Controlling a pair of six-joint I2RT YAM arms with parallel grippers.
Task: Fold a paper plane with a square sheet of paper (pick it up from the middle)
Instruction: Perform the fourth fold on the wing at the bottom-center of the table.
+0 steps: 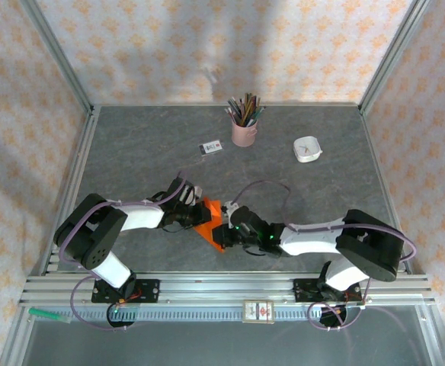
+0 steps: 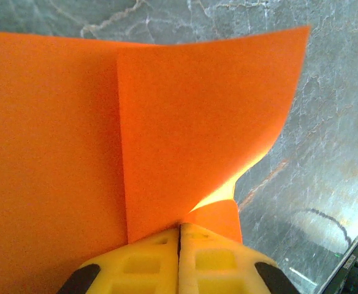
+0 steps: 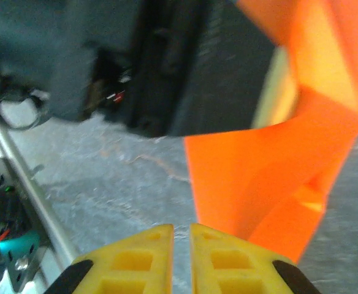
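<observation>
Left fingers (image 2: 143, 263) are clamping the orange paper (image 2: 197, 122) at its edge; right fingers (image 3: 136, 260) are slightly apart, just beside it.

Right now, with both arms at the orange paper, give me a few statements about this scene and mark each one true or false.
1. The left gripper is shut on the orange paper. True.
2. The orange paper lies flat and uncreased on the table. False: it is bent into a curve and has a straight crease in it.
3. The pink cup holds pencils. True.
4. In the overhead view, the white dish sits to the left of the pink cup. False: it sits to the right of the cup.
5. The pink cup has tipped over. False: it stands upright.
</observation>
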